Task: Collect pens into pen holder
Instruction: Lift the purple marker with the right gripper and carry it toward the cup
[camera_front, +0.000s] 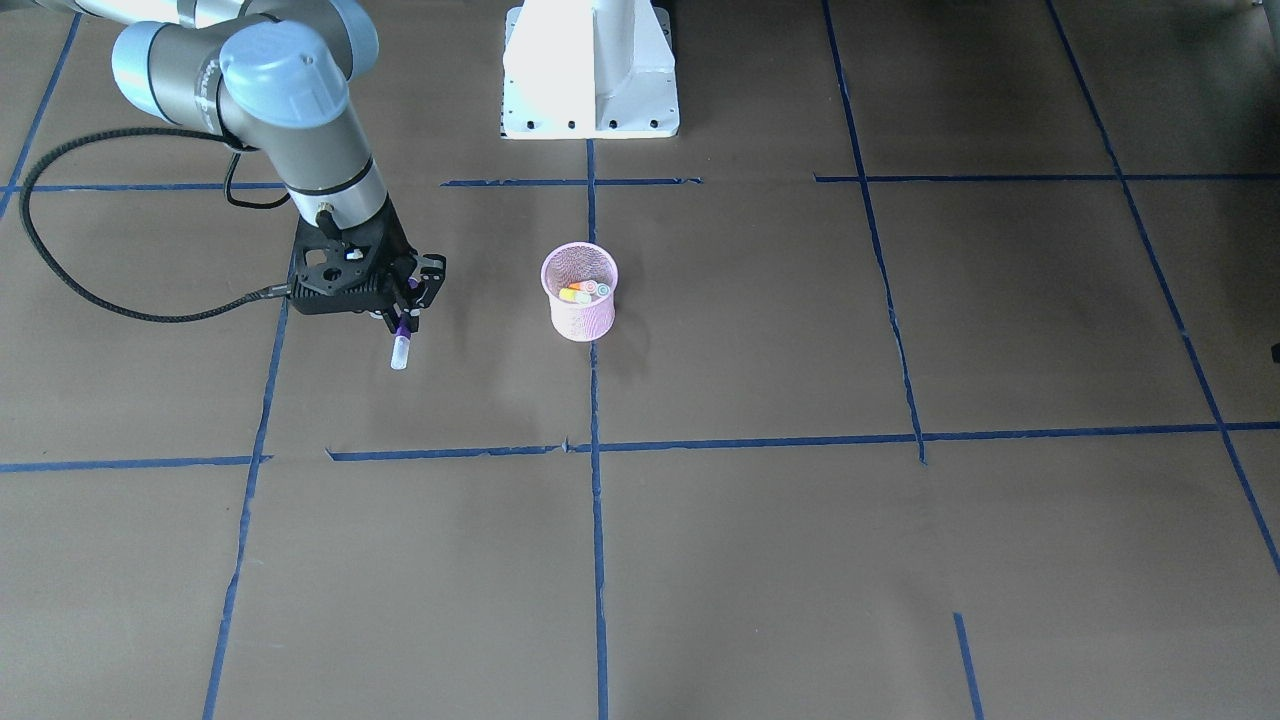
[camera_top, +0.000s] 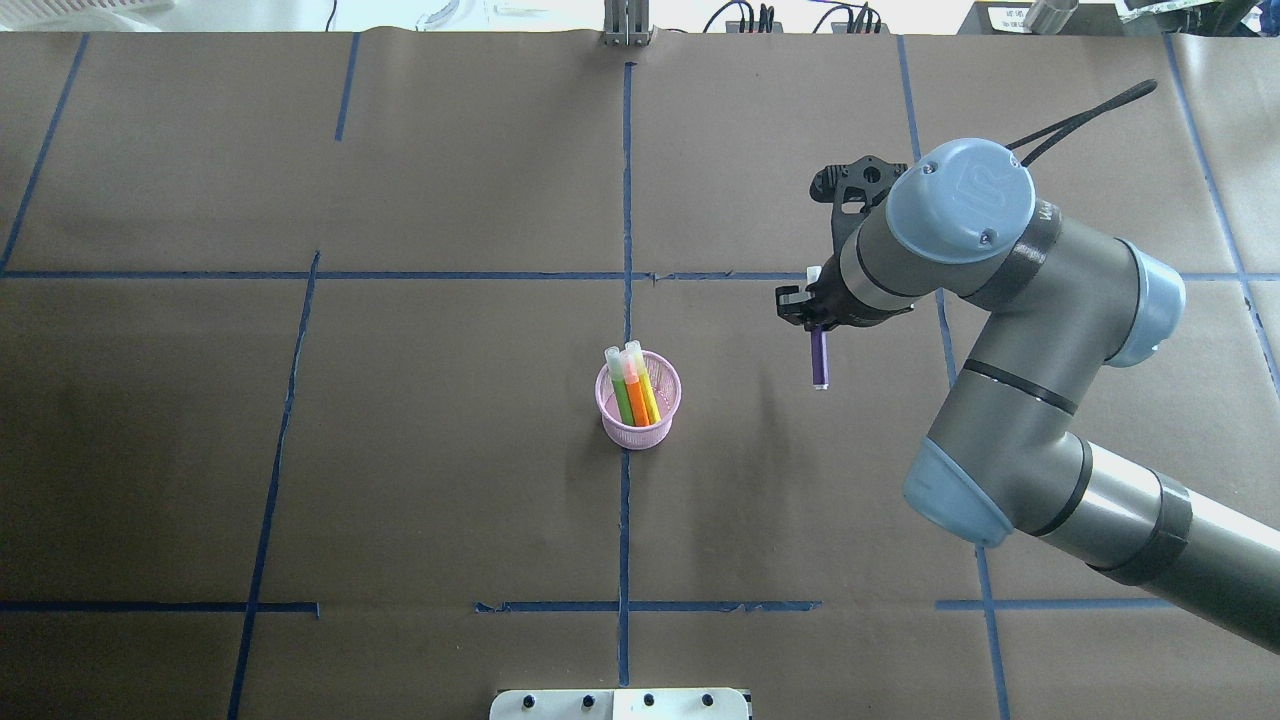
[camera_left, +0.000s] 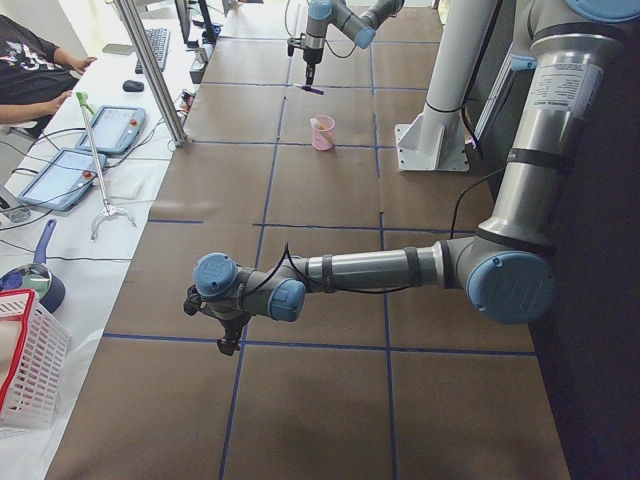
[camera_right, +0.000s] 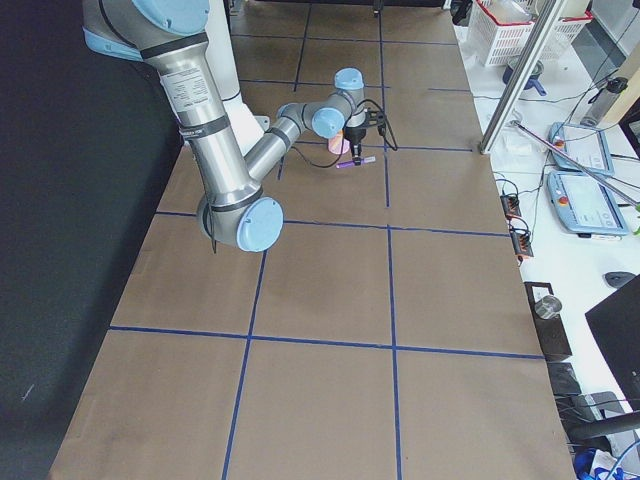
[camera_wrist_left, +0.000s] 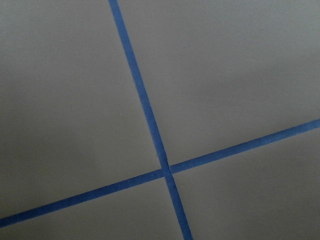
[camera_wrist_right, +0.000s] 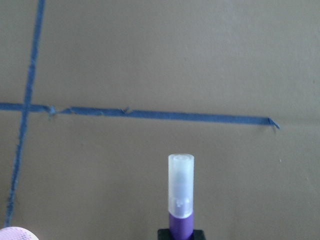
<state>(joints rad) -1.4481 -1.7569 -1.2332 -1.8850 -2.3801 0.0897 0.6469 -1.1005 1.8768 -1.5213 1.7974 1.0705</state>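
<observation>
The right jaws are clenched on the purple pen (camera_front: 401, 350), gripping its barrel so the pale cap end points away from them, out to the side; going by the separate shadow under it, I judge the pen is lifted clear; the pen holder (camera_front: 580, 322) stands well apart from it, on the centre tape line, with the orange pen, the yellow pen and the green pen (camera_top: 622, 398) already leaning inside

So I read this as the last pen in transit; the next move calls for carrying it sideways until it is above the pink rim, lining the cap up with the free room beside the three pens, lowering it in and only then letting go; a careless descent could catch the rim or knock the light cup over

The right wrist view gives me the cap and a short piece of purple barrel head-on, with only a sliver of pink at its bottom left corner; the overhead view shows the stored pens along their length, where the front-facing view shows just their ends; the left jaws appear only in the exterior left view, low over the surface far from the holder, and I cannot tell how they stand; the left wrist view shows nothing but crossing blue tape (camera_wrist_left: 150, 125)
</observation>
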